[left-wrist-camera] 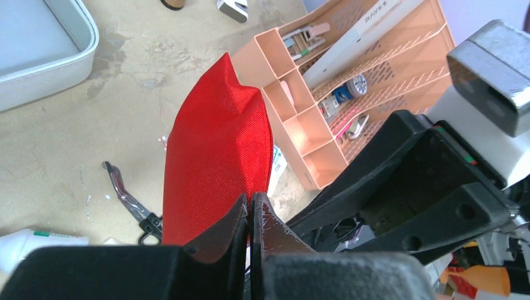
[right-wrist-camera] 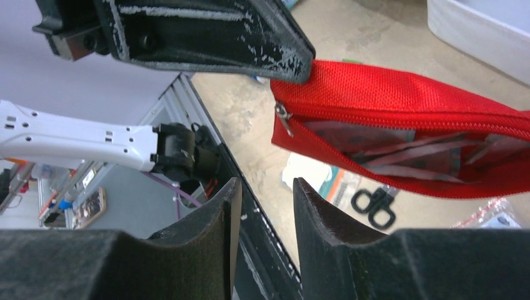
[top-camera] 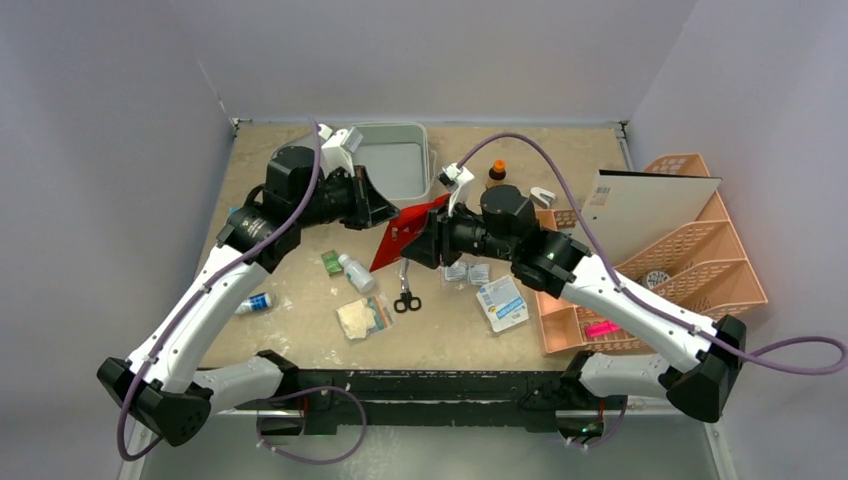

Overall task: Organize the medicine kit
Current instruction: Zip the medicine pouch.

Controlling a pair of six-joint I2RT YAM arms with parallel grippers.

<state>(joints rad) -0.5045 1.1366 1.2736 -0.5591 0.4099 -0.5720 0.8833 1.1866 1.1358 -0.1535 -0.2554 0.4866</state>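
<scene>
- red pouch [top-camera: 405, 228] (landmark for every place below): is being held up over the middle of the table [top-camera: 300, 335]. Its zip is standing open, flat packets are showing inside, and the zipper pull [right-wrist-camera: 283, 119] is hanging at one end.
- left gripper [left-wrist-camera: 250, 203]: fingers are pressing together on the red pouch, pinching the fabric at its edge.
- right gripper [right-wrist-camera: 262, 206]: fingers are standing apart with nothing between them. It is hovering just beside the zipper-pull end of the red pouch, not touching it.
- medicine kit [top-camera: 395, 170]: is lying open just behind the red pouch, toward the far edge, its light-grey shell facing up.
- scissors [top-camera: 407, 300]: are lying flat just in front of the red pouch, black handles nearest the arms.
- white bottle [top-camera: 357, 272]: is lying on its side in front and to the left of the red pouch, with a green packet [top-camera: 330, 262] just beside it.
- sachets [top-camera: 503, 303]: are lying in front and to the right of the red pouch, between it and the organizer.
- peach organizer [top-camera: 690, 265]: is standing well to the right of the red pouch, a white board [top-camera: 650, 205] leaning in it.
- orange-capped bottle [top-camera: 497, 172]: is standing upright behind and to the right of the red pouch.
- blue-and-white tube [top-camera: 255, 303]: is lying well to the left of the red pouch.
</scene>
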